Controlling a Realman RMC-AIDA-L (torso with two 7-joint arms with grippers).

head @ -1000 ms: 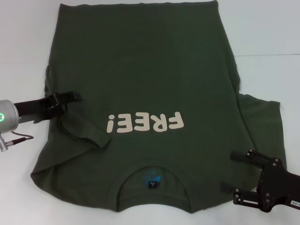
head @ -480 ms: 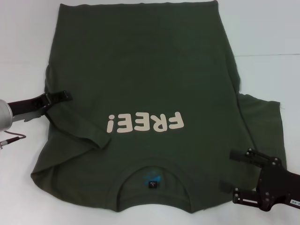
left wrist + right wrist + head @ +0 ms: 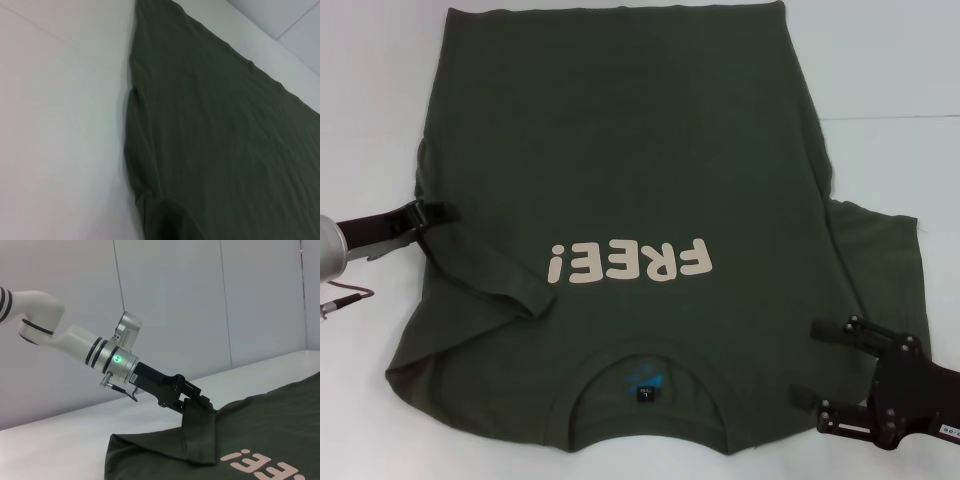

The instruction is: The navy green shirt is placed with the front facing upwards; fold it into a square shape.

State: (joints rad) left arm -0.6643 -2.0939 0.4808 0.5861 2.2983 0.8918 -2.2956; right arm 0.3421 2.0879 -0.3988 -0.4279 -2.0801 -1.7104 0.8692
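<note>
White table, navy green shirt reading "FREE!", left gripper closing on sleeve, right gripper fingers apart.

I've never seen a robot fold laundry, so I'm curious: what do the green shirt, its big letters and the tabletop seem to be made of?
The navy green shirt looks like soft matte knit, probably cotton: it wrinkles and drapes limply where its sleeve lies folded over by the left hand. The FREE! lettering looks like a flat cream print, smooth and opaque. The table seems a smooth white hard surface, possibly laminate; its material is uncertain.
</note>
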